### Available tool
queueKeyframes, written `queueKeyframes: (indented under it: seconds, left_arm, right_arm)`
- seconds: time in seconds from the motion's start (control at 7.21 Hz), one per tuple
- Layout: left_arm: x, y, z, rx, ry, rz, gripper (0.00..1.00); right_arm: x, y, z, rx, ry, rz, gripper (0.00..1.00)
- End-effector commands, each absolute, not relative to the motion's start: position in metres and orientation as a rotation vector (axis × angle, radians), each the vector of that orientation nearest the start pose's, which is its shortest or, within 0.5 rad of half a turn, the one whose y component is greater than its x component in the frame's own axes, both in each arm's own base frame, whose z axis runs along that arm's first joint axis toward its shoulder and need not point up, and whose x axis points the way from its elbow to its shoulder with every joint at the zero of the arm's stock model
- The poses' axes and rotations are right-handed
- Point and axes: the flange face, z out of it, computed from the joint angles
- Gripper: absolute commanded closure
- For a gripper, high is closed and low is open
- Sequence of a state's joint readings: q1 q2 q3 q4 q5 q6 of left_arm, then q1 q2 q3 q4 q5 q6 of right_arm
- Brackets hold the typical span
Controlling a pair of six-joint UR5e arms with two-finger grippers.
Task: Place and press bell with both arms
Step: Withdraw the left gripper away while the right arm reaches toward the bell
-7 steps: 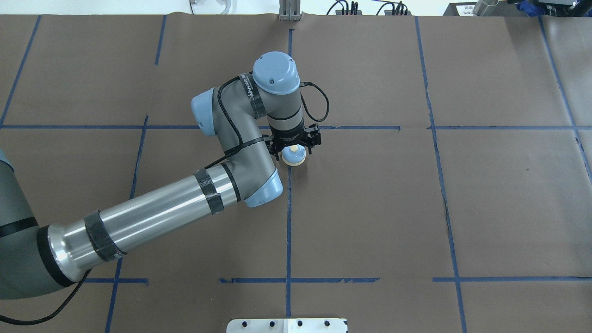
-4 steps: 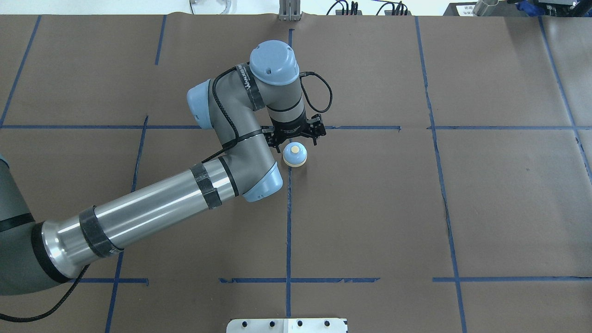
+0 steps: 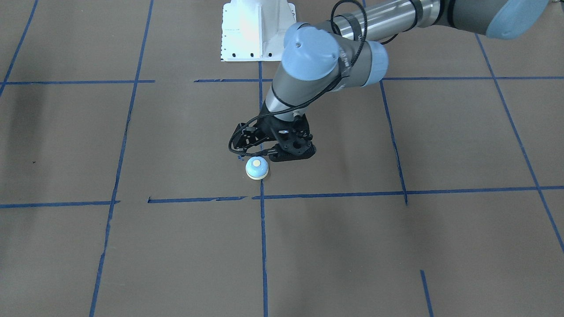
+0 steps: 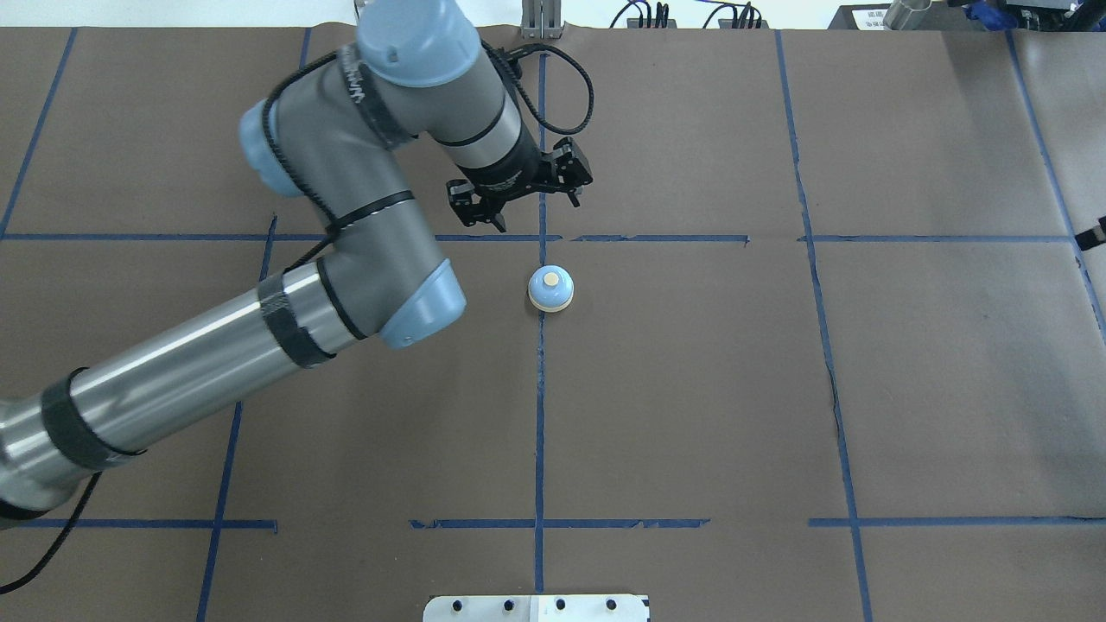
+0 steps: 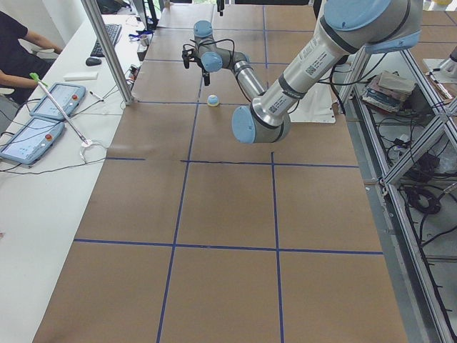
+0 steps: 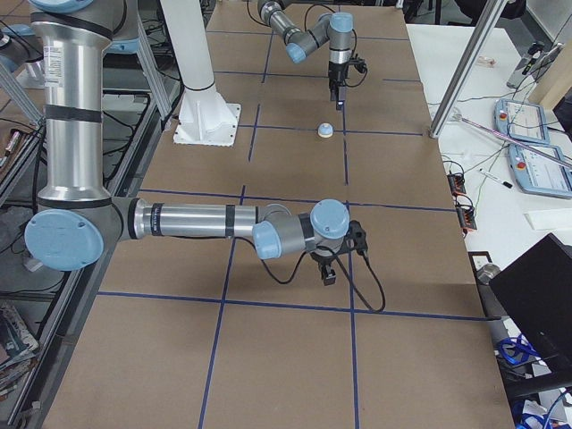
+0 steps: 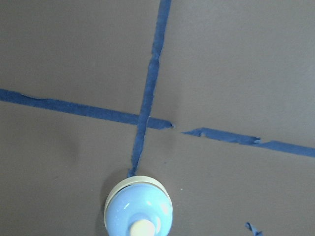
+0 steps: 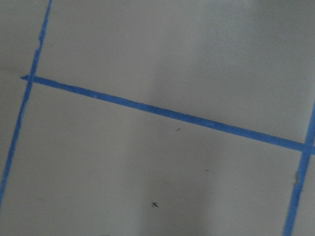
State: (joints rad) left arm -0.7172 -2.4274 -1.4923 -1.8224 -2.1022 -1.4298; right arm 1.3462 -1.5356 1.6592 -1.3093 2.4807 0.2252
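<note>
The bell (image 4: 550, 288) has a light blue dome, a cream base ring and a cream button. It stands alone on the brown table at a blue tape crossing, and also shows in the front view (image 3: 257, 167), the left wrist view (image 7: 139, 209) and both side views (image 5: 212, 101) (image 6: 326, 131). My left gripper (image 4: 536, 213) is open and empty, raised above the table just beyond the bell (image 3: 269, 153). My right gripper (image 6: 326, 268) hangs well above the table far off to my right; it is open.
The white bolted pedestal base (image 3: 257, 31) stands at my edge of the table. Blue tape lines (image 4: 540, 432) grid the brown cover. An operator's tablets (image 5: 32, 121) and a metal post (image 5: 107, 50) stand on the side table beyond.
My left gripper stood around the bell a second ago. It has since risen and drawn away toward the far side, leaving the bell standing in place.
</note>
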Motion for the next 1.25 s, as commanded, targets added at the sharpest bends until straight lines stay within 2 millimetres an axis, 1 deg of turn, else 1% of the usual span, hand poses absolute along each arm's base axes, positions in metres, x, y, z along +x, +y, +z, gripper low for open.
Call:
queueKeyframes:
  seconds: [0.0,0.14,0.28,0.42,0.55,0.69,0.83,0.97,1.11]
  left_arm:
    - [0.387,-0.524,0.192,-0.044,1.14,-0.276,0.0]
    - [0.336,-0.527,0.212,-0.04,1.152,-0.297,0.0]
    - [0.294,-0.511,0.241,0.004,1.146,-0.24,0.0]
    - [0.248,-0.494,0.288,0.064,1.1,-0.192,0.0]
    - [0.215,-0.49,0.332,0.116,1.041,-0.126,0.0]
    - [0.182,-0.488,0.371,0.151,0.986,-0.088,0.0]
    - [0.15,-0.483,0.406,0.178,0.934,-0.041,0.0]
    - [0.124,-0.474,0.437,0.198,0.891,0.006,0.0]
    - [0.116,-0.471,0.446,0.197,0.878,0.001,0.0]
  right_arm:
    - [-0.162,-0.552,0.434,0.068,-1.035,-0.025,0.0]
    - [-0.208,-0.563,0.379,0.045,-1.042,0.074,0.0]
    - [-0.259,-0.558,0.33,0.043,-1.042,0.146,0.0]
    - [-0.311,-0.544,0.289,0.049,-1.051,0.179,0.0]
    - [-0.372,-0.523,0.251,0.053,-1.051,0.236,0.0]
    - [-0.428,-0.504,0.224,0.073,-1.041,0.267,0.0]
    - [-0.473,-0.51,0.199,0.081,-1.027,0.339,0.05]
    - [-0.507,-0.515,0.185,0.075,-1.01,0.375,0.17]
    - [-0.522,-0.513,0.184,0.036,-0.997,0.41,0.55]
